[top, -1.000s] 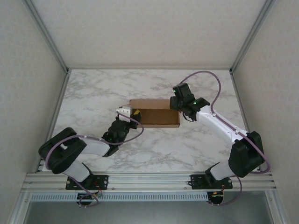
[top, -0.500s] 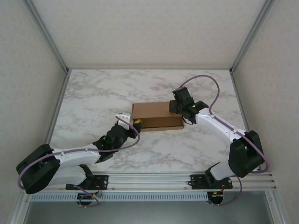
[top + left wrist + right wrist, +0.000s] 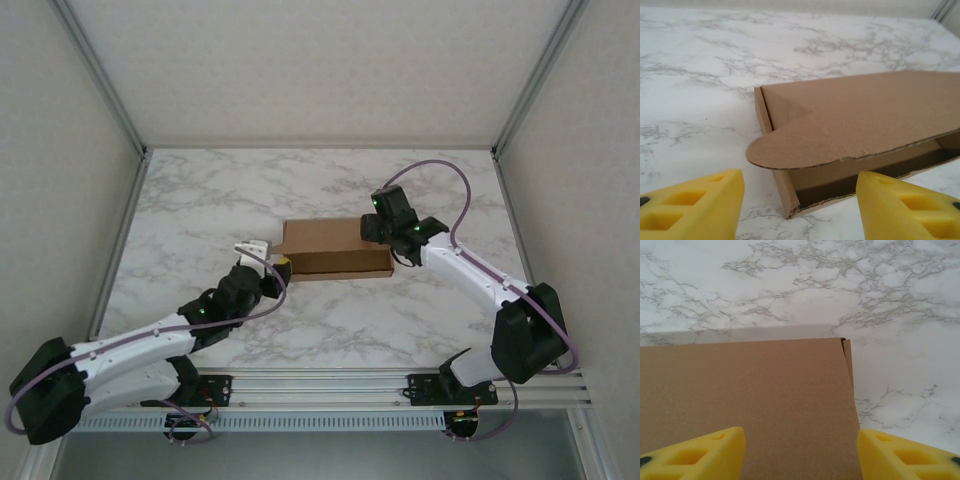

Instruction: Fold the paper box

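Since the earlier frame the left arm has stretched lower, and its tool [image 3: 272, 262] has drawn back a little from the paper box [image 3: 335, 248], which lies in the middle of the tabletop [image 3: 200, 200]. Both tools are spread and pinch nothing. The right tool [image 3: 378, 228] is over the box's right end. The rounded flap [image 3: 790, 150] sits lifted above the open side. I think the left tool should press it in slowly while the right one steadies the lid. The tabletop is white marble with grey veins, between pale walls [image 3: 300, 60].
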Motion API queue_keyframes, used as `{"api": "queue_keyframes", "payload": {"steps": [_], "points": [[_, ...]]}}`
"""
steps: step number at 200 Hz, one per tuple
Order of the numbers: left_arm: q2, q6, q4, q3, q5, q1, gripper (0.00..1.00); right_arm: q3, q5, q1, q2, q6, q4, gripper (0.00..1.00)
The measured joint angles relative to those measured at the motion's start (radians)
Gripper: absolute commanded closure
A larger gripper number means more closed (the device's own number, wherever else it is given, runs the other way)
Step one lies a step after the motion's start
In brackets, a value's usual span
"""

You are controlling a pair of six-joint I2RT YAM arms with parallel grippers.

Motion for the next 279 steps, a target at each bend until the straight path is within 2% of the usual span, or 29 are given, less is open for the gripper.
{"api": "queue_keyframes", "payload": {"steps": [29,46,58,76,101,123,153,179,219,279], "points": [[-0.049,-0.068,-0.092,0.012,0.0,0.054,0.52,-0.025,-0.025,-0.002,-0.012,-0.004,0.005,0.4],[-0.049,-0.105,-0.145,0.031,0.008,0.098,0.64,-0.061,-0.034,-0.002,-0.012,-0.003,0.006,0.41],[-0.05,-0.132,-0.174,0.05,0.029,0.136,0.66,-0.086,-0.039,-0.002,-0.012,-0.003,0.007,0.41],[-0.047,-0.151,-0.215,0.103,0.087,0.209,0.61,-0.117,-0.05,-0.002,-0.011,-0.005,0.012,0.41],[0.024,-0.175,-0.236,0.225,0.185,0.319,0.43,-0.14,-0.06,-0.002,-0.011,-0.024,0.021,0.4],[0.148,-0.181,-0.226,0.313,0.317,0.38,0.4,-0.144,-0.063,-0.005,-0.024,-0.034,0.025,0.37],[0.382,-0.187,-0.214,0.406,0.515,0.399,0.4,-0.138,-0.121,-0.061,-0.056,-0.033,0.019,0.33],[0.489,-0.198,-0.206,0.413,0.607,0.405,0.39,-0.128,-0.227,-0.165,-0.056,-0.017,0.011,0.3],[0.547,-0.239,-0.161,0.412,0.705,0.437,0.39,-0.121,-0.434,-0.303,-0.021,0.033,0.002,0.29],[0.562,-0.283,-0.09,0.377,0.745,0.438,0.43,-0.148,-0.56,-0.34,0.035,0.092,0.024,0.3]]}}
